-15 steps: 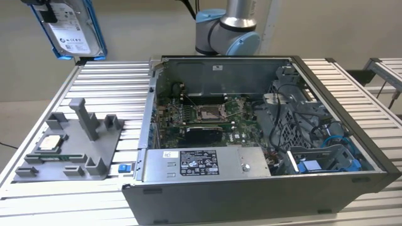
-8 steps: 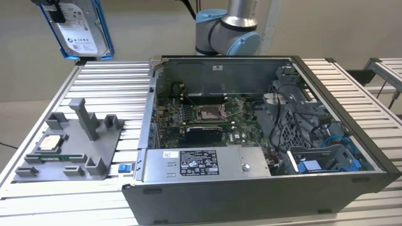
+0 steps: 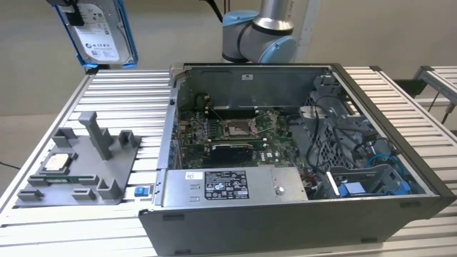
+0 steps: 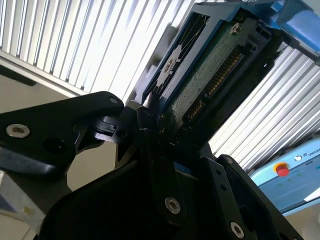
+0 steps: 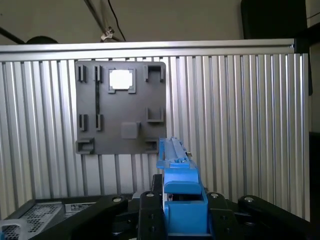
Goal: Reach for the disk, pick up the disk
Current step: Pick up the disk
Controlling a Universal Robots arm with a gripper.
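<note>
Disk: hanging upright, upper left of the exterior view, clear of the table. Gripper: clamping its blue-framed end. A firm, centred squeeze is likely guarding against slip.

Arm: its grey and blue joints stood at 12 o'clock in the exterior view.
Gripper: black fingers clamped the disk, aloft at 11 o'clock.

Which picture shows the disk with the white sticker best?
The exterior view. There the disk faces the camera, so its white label and blue bracket are plain. The second wrist view shows its green circuit-board side up close; the first wrist view shows its blue bracket edge-on.
</note>
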